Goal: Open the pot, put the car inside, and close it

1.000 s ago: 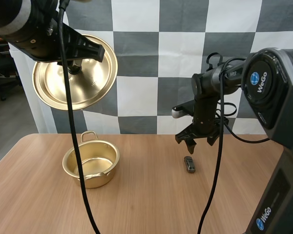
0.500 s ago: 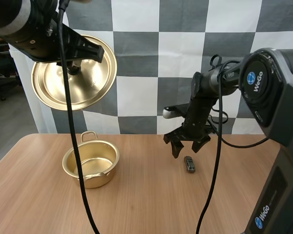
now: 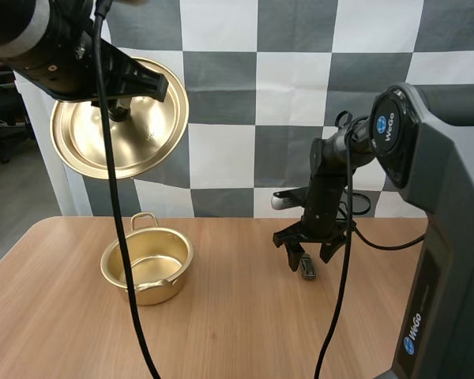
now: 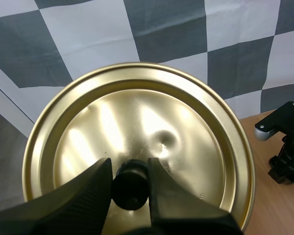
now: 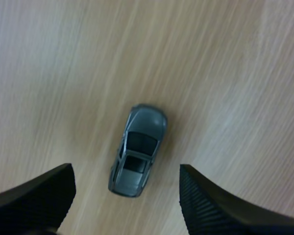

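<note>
My right gripper is hovering with fingers spread wide over the small grey car, which is lying on the table. It is looking light, hard and smooth; I am judging its long flanks the best hold. Well apart, the pot is standing open, nothing intervening. My left gripper is clamping the lid high above.

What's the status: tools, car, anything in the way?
Left tool shut on lid, held high. Right tool open over car on table, not yet gripped. Pot open, empty. Nothing between car and pot.
</note>
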